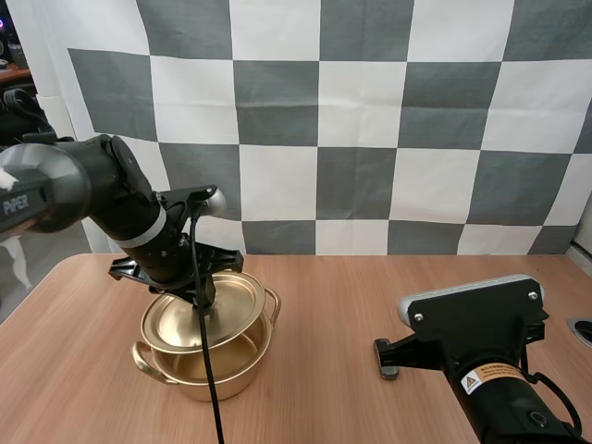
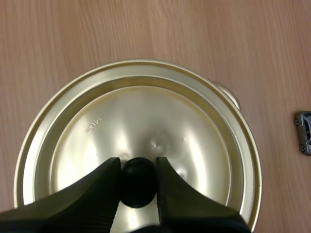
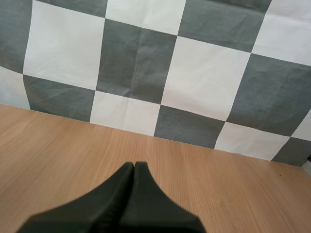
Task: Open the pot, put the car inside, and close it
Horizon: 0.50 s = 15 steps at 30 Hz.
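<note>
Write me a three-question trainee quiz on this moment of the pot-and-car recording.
1. True or false: the lid lies flat and sealed on the pot.
2. What is the left gripper shut on? A) the pot's side handle B) the lid's black knob C) the car
3. Fill in: the car lies on the ___, beside the pot.

Key
1. False: the lid is tilted, with a gap over the pot's near rim.
2. B.
3. Table. The right gripper is shut on nothing, over bare wood.
</note>
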Tool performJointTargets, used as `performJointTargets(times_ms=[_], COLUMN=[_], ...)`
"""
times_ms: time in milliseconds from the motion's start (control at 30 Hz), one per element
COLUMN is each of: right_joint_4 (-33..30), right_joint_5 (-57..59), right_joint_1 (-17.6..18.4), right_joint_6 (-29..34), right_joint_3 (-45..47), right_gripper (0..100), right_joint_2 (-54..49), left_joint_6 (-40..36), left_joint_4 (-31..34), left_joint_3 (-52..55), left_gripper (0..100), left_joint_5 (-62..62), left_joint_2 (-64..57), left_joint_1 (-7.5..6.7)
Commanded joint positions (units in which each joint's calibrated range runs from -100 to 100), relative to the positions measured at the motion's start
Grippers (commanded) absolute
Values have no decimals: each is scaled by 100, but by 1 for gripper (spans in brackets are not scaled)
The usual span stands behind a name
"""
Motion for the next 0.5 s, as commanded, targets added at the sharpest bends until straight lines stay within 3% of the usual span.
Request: performJointTargets(times_ms=[0,233,467], right_joint_4=[3,3,3], right_joint_5=[-5,-5,-5], right_joint_1=[5,5,5], right_joint_6=[1,1,1], right_joint_3=[0,0,0], right_gripper=[0,0,0], right_joint_2=[-6,-6,-6], left_joint_6=[1,1,-37], left_joint_4=[-27,-192,-130], left_joint_3=[-8,-8,-322], left_gripper=[40,11,11], left_joint_5=[-8,-111,110], left_joint_2=[-27,-311,-576], left_joint_1=[0,0,0])
